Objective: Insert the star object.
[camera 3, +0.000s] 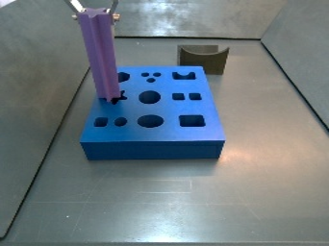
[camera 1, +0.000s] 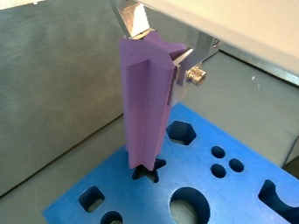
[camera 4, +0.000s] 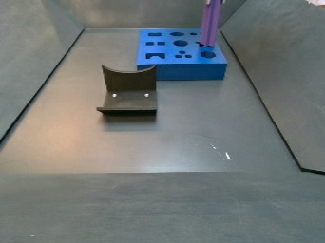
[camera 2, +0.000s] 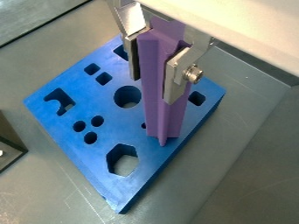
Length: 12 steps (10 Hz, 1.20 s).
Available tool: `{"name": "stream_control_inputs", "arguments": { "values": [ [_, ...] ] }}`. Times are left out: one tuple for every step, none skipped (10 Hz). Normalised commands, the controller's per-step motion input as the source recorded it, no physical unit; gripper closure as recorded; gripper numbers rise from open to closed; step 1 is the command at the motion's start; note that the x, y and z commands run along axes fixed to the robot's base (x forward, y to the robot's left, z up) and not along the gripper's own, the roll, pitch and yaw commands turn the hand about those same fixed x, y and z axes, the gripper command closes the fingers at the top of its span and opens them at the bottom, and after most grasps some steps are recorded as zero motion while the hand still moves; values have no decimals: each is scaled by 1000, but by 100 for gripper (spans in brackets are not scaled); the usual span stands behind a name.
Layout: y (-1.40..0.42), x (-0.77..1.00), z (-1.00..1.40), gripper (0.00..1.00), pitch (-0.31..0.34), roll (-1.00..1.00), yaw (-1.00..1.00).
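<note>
My fingers (camera 2: 162, 54) clamp the star (camera 1: 147, 105) near its top; stiff, light, tip at the block's (camera 2: 70, 109) slot.

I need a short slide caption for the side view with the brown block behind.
End effector holds the star object upright, tip at the blue block.

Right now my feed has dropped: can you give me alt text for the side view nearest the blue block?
The claw holds the purple star object upright, its lower end at a star-shaped hole near one edge of the blue block. A brown curved block sits behind, apart.
</note>
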Motion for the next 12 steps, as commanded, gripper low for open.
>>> {"name": "stream_control_inputs", "arguments": {
  "values": [
    [-26, 154, -160, 100, 0, 0, -220],
    [-40, 246, -160, 100, -9, -10, -177],
    [-57, 297, -157, 100, -4, -4, -126],
    [-60, 340, -134, 100, -3, -11, -77],
    [-66, 337, -166, 100, -4, -1, -49],
    [0, 260, -320, 100, -7, 0, -11],
    [-11, 109, -514, 100, -9, 96, -6],
    [-57, 0, -826, 100, -59, 166, -26],
    [-89, 0, -937, 100, -57, 210, -66],
    [-80, -20, -946, 100, -29, 216, -77],
    [-106, 0, -940, 100, -40, 214, -89],
    [-71, 43, -860, 100, -44, 166, -46]
  ]
}}
